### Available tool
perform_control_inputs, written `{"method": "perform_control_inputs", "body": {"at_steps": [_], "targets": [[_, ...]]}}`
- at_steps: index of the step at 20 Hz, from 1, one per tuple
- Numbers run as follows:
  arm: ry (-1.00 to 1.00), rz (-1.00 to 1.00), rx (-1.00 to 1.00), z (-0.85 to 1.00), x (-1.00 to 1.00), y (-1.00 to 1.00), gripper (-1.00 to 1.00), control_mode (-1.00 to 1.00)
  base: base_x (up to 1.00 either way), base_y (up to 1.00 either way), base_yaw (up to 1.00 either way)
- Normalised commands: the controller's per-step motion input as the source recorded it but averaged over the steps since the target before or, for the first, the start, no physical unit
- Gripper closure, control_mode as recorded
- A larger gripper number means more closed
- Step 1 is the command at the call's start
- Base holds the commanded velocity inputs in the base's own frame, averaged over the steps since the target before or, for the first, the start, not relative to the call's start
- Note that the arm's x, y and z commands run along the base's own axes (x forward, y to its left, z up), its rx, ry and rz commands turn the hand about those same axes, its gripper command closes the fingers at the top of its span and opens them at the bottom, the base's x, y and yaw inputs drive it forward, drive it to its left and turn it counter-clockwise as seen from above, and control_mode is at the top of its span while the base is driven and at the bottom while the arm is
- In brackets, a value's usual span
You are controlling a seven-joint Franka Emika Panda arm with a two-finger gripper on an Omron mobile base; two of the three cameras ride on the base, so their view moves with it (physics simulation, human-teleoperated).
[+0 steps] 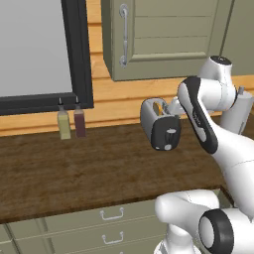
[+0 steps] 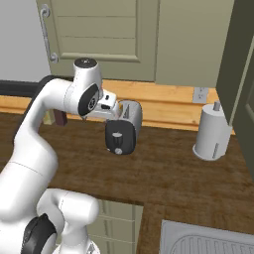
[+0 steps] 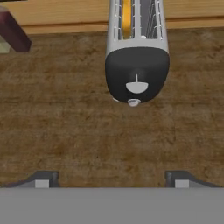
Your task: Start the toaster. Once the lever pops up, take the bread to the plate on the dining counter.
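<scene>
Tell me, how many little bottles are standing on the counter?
2. A pale yellow bottle and a dark red bottle stand side by side at the back of the counter, under the black window frame, left of the toaster. More could be hidden behind the arm.

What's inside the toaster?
A tan-orange slice of bread stands in one slot of the toaster; only its top edge shows. The slot beside it looks empty, and its depths are hidden.
</scene>
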Motion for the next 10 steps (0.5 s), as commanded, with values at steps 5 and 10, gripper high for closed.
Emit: {"method": "perform_control_inputs", "body": {"at_steps": [5, 10], "targets": [[0.0, 0.0, 0.0, -0.17, 0.0, -0.36, 1.0, -1.0, 0.0, 0.0, 0.0], [0.0, 0.0, 0.0, -0.24, 0.06, -0.14, 1.0, -1.0, 0.0, 0.0, 0.0]]}}
